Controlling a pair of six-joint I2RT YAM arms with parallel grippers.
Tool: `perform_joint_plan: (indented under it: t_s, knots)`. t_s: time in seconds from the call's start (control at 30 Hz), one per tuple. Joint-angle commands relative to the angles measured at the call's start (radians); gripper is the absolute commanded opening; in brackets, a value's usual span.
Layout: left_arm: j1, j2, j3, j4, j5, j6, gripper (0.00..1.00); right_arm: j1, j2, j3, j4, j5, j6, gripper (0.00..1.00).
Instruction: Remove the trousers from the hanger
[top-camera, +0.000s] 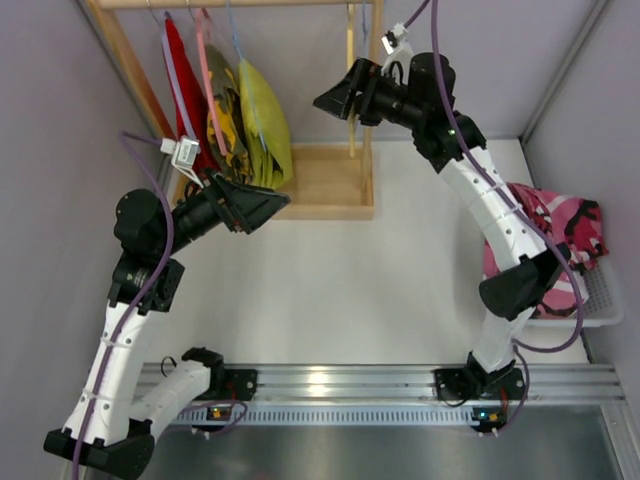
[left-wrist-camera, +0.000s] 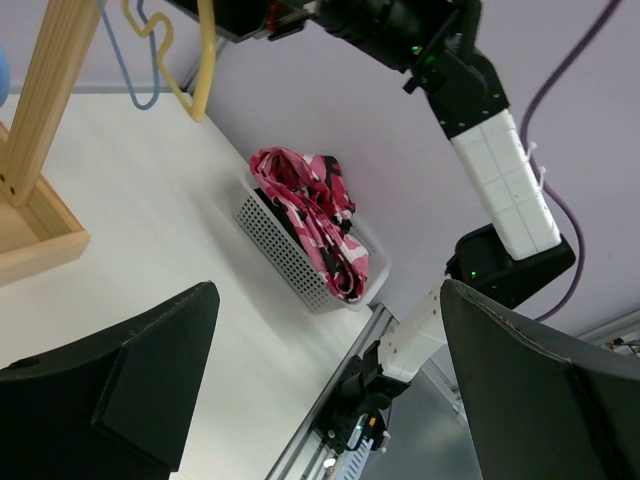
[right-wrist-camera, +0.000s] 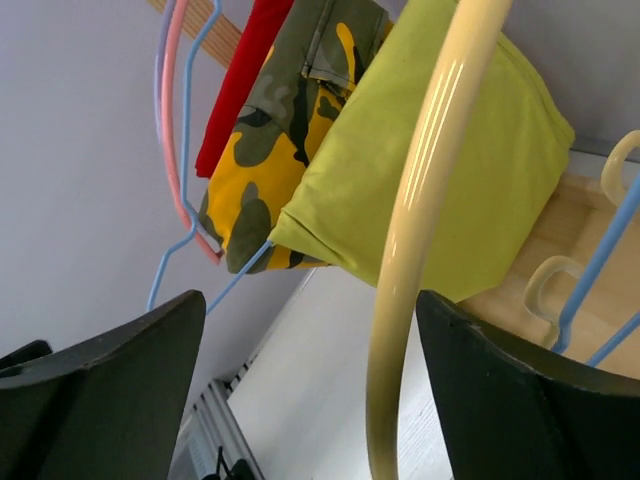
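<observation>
The pink, white and black camouflage trousers (left-wrist-camera: 305, 210) lie crumpled in a white perforated plastic basket (left-wrist-camera: 272, 248) at the right edge of the white table (top-camera: 380, 290), well apart from the rack. A dark fold shows beneath them, but I cannot tell whether it is a separate garment.

At the far side stands a light wooden rack (top-camera: 330, 185) with a boxed base. On its left part hang a red cloth garment (right-wrist-camera: 245, 90), an olive and yellow camouflage garment (right-wrist-camera: 265, 150) and a yellow-green cloth garment (right-wrist-camera: 440, 170), bunched close together on thin pink and blue wire hangers.

The right gripper (right-wrist-camera: 310, 300) is raised at the far right part of the rack, its jaws spread wide. A pale yellow plastic hanger (right-wrist-camera: 425, 215) with nothing on it runs between them, and neither finger looks to be touching it.

The left gripper (left-wrist-camera: 330, 290) hovers just in front of the rack's base, near the yellow-green garment. Its jaws are also spread wide and hold nothing.
</observation>
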Motion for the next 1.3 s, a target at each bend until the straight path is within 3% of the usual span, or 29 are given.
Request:
perform_joint_plan:
  t_s: [0.0, 0.17, 0.43, 0.63, 0.7, 0.83, 0.97, 1.27]
  knots:
    - [0.007, 0.002, -0.009, 0.014, -0.02, 0.037, 0.99, -0.001, -0.135, -0.011, 0.011, 0.073, -0.081, 0.89]
    - [0.007, 0.001, -0.014, -0.012, -0.044, 0.066, 0.99, 0.004, -0.186, -0.032, -0.045, 0.159, -0.154, 1.0]
    - [0.03, 0.051, 0.097, -0.196, -0.055, 0.203, 0.99, 0.005, -0.256, -0.093, -0.09, 0.225, -0.258, 0.99]
    - [0.043, 0.192, 0.288, -0.578, 0.084, 0.523, 0.98, 0.004, -0.428, -0.214, -0.128, 0.245, -0.418, 0.99]
    - [0.046, 0.235, 0.322, -0.722, 0.042, 0.598, 0.99, 0.002, -0.484, -0.265, -0.145, 0.254, -0.49, 0.99]
    - [0.046, 0.266, 0.375, -0.844, -0.11, 0.74, 0.99, -0.007, -0.687, -0.461, -0.183, 0.291, -0.599, 0.99]
    - [0.046, 0.254, 0.355, -0.862, -0.187, 0.767, 0.99, -0.018, -0.831, -0.598, -0.291, 0.319, -0.637, 0.99]
    - [0.046, 0.226, 0.316, -0.865, -0.256, 0.766, 0.99, -0.14, -1.13, -0.888, -0.34, 0.27, -0.627, 0.99]
